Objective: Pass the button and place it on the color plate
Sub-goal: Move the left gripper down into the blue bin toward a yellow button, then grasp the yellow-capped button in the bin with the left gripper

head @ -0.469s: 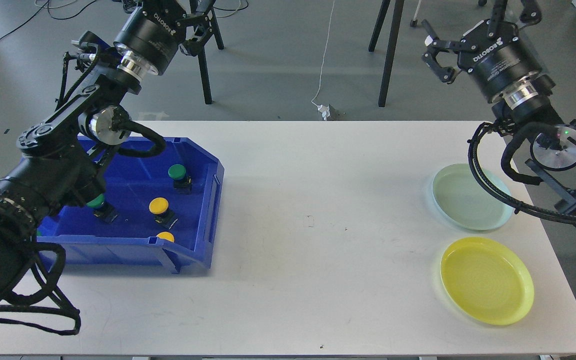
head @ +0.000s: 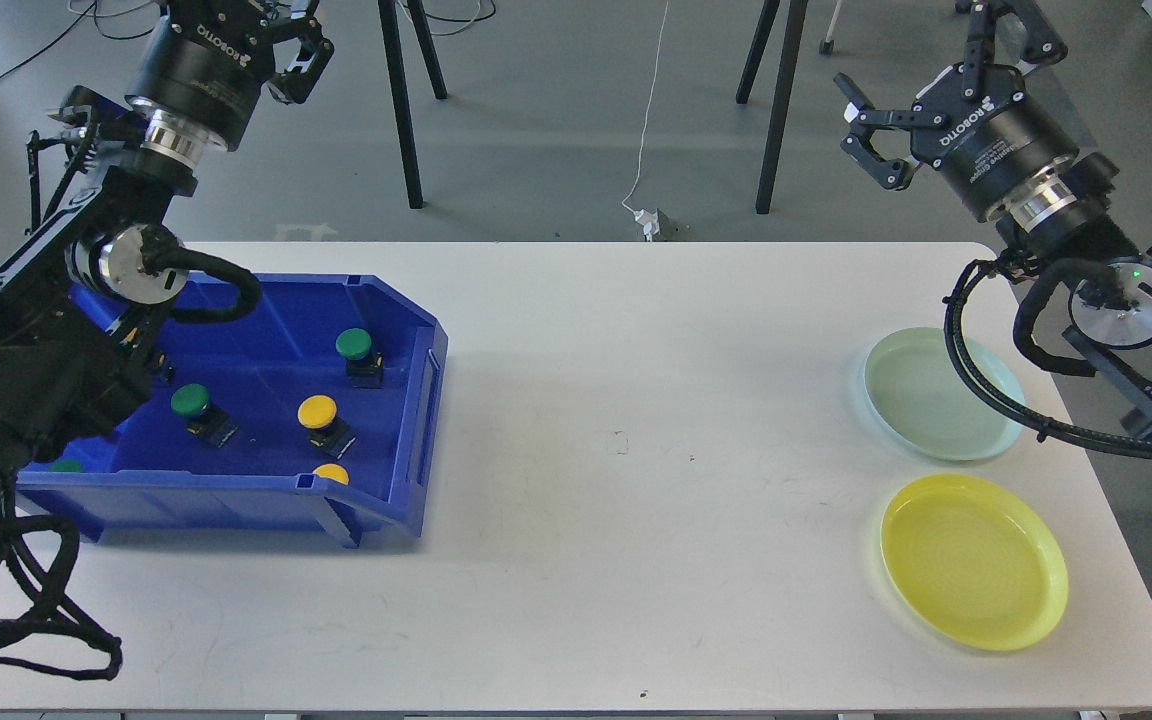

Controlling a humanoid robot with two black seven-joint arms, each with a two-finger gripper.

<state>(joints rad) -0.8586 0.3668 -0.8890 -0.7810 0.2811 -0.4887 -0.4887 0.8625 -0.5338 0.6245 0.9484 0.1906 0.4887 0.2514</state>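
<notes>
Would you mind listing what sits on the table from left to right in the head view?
Blue bin holding green and yellow buttons → bare white table → pale green plate and yellow plate, one behind the other at the right end.

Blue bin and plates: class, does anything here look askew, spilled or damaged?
Nothing stands out. The blue bin sits at a slight angle, buttons inside it; the green plate and yellow plate lie flat and bare.
</notes>
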